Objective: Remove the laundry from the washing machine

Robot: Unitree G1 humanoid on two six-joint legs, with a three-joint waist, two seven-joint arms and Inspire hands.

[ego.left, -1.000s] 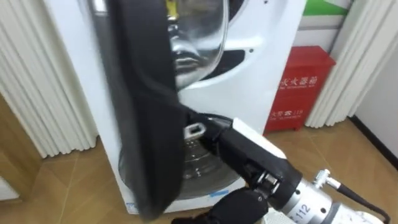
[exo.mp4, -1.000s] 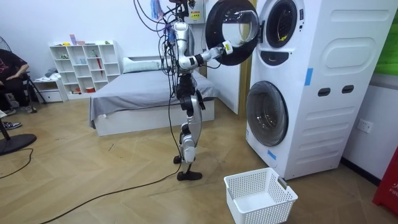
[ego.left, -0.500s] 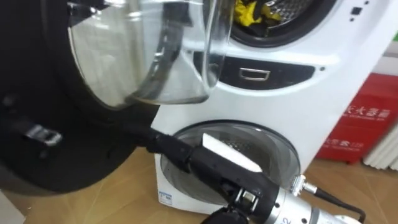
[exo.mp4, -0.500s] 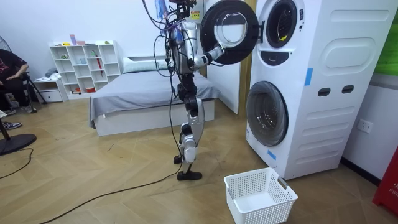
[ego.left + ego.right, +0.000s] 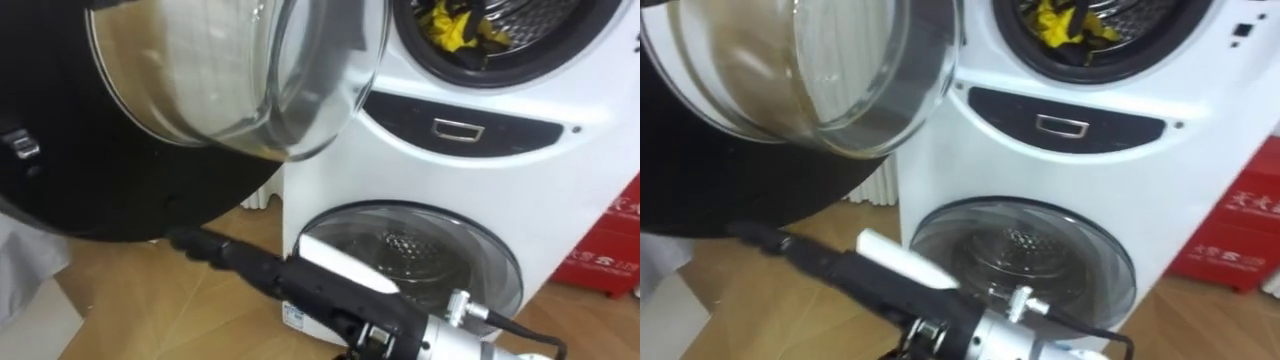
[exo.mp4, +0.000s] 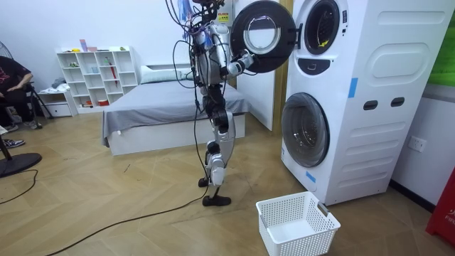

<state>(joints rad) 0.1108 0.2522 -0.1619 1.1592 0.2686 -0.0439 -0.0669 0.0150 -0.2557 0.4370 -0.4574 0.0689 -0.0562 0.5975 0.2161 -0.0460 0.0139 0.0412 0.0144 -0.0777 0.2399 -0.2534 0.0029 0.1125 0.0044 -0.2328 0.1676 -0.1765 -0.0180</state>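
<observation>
yellow clothes [image 5: 450,25] lie in the upper washing machine's drum [image 5: 545,20], top right of frame. the round door [image 5: 120,190] stands swung open across the upper left. the right hand [image 5: 300,288] reaches from lower right, fingers [image 5: 225,252] straight and together, tips at the door's lower black rim; contact cannot be confirmed. a white basket [image 6: 297,224] sits on the floor at the room view's lower right.

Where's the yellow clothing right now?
In the eye views' upper right, the yellow clothing lies inside the upper drum, right of the swung-open door and above the closed lower door.
</observation>
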